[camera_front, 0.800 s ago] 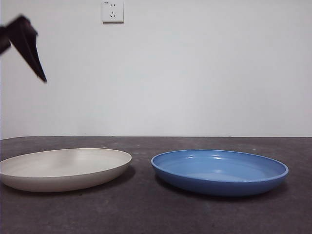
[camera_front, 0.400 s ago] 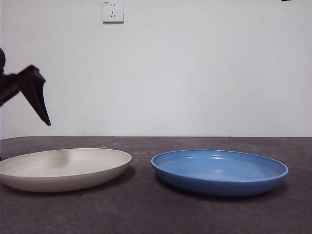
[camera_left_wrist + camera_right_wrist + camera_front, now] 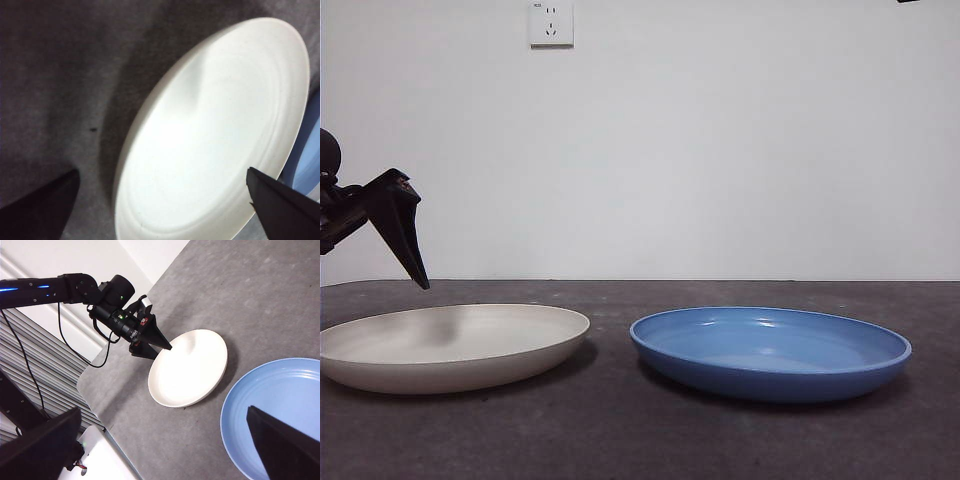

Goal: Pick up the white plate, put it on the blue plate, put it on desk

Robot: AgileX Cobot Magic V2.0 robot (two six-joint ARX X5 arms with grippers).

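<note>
The white plate lies flat on the left of the desk, and the blue plate lies beside it on the right, a small gap between them. My left gripper hangs open a little above the white plate's left edge, tips pointing down. In the left wrist view its jaws straddle the white plate without touching it. My right gripper is open and empty, high above both the white plate and the blue plate.
A white wall with a socket stands behind the desk. The right wrist view shows the left arm reaching in over the desk's far-left edge, with a slatted blind beyond it.
My left gripper has come down from the upper left to just above the white plate's left edge. Both plates lie where they were.
</note>
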